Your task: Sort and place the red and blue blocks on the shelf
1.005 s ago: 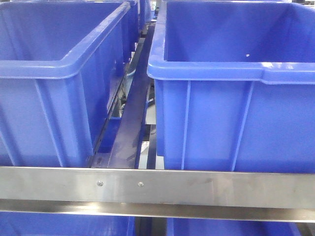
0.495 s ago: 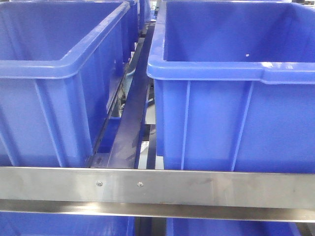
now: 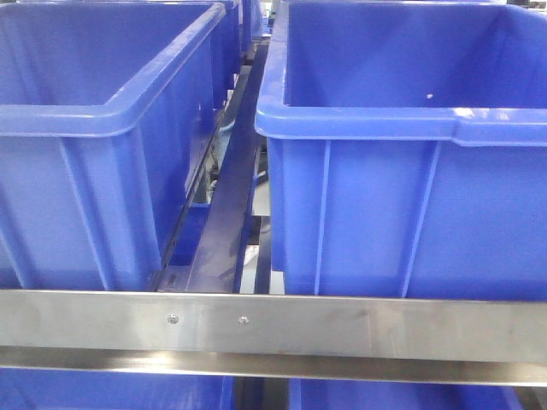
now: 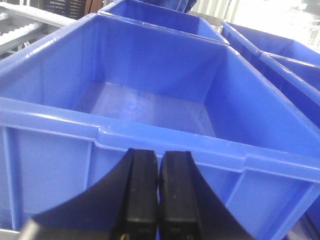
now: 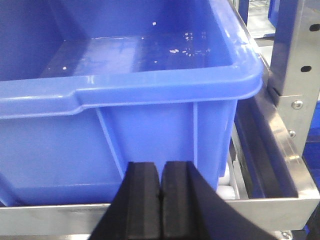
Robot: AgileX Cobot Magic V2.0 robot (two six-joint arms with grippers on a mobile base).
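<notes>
honestly, you will not find the red and blue blocks in any of the three views, so where they sit right now cannot be told; neither bin floor on show has a cube on it. going by the task alone, expect two small plain cubes, probably light and rigid, with flat faces that give the pads a square seat; pinch each across two opposite faces, near the middle, and it should not twist. if the faces are smooth they may slip under a light squeeze, so close firmly.

what you can see is the shelf [image 3: 359,326], its brushed-steel front rail running across the bottom of the front view with two screws [image 3: 208,319] left of centre. just behind that rail stand two large blue bins: the left bin [image 3: 94,128] and the right bin [image 3: 410,137], with a dark divider rail [image 3: 231,205] running back between them. past the right bin's corner, white rollers [image 5: 227,180] show just inside the rail.

your left gripper [image 4: 159,195] faces the front wall of a bin [image 4: 150,100], fingers pressed together with nothing between them. your right gripper [image 5: 161,200] is likewise closed and empty, facing the near wall of another bin [image 5: 125,85] above the rail.
</notes>
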